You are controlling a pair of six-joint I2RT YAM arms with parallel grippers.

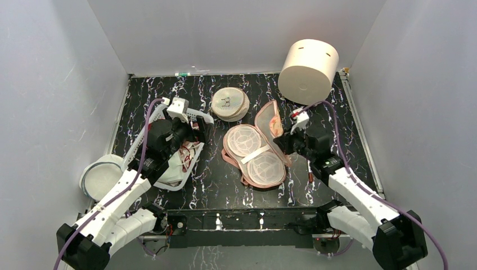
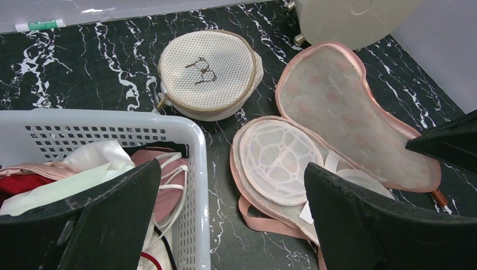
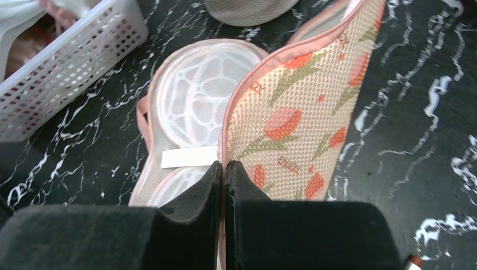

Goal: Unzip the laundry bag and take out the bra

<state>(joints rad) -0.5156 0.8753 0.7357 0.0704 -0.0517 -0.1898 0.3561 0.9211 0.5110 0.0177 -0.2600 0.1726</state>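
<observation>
The laundry bag (image 1: 227,153) lies open at the table's middle, its leaf-print flap (image 3: 304,112) held upright. My right gripper (image 3: 224,166) is shut on the flap's pink zip edge; it also shows in the top view (image 1: 284,140). Inside the bag lie two round white lattice cups (image 2: 275,154) with a white band across them. I cannot tell whether these are the bra. My left gripper (image 2: 230,171) is open and empty, with both fingers over the basket. A pale, faintly mint cloth (image 2: 62,188) lies in the basket.
A white slatted basket (image 1: 135,147) of pink and red clothes stands at the left. A round cream mesh disc (image 1: 230,103) lies behind the bag. A big cream cylinder (image 1: 308,63) stands at the back right. A white round lid (image 1: 101,175) lies at the far left.
</observation>
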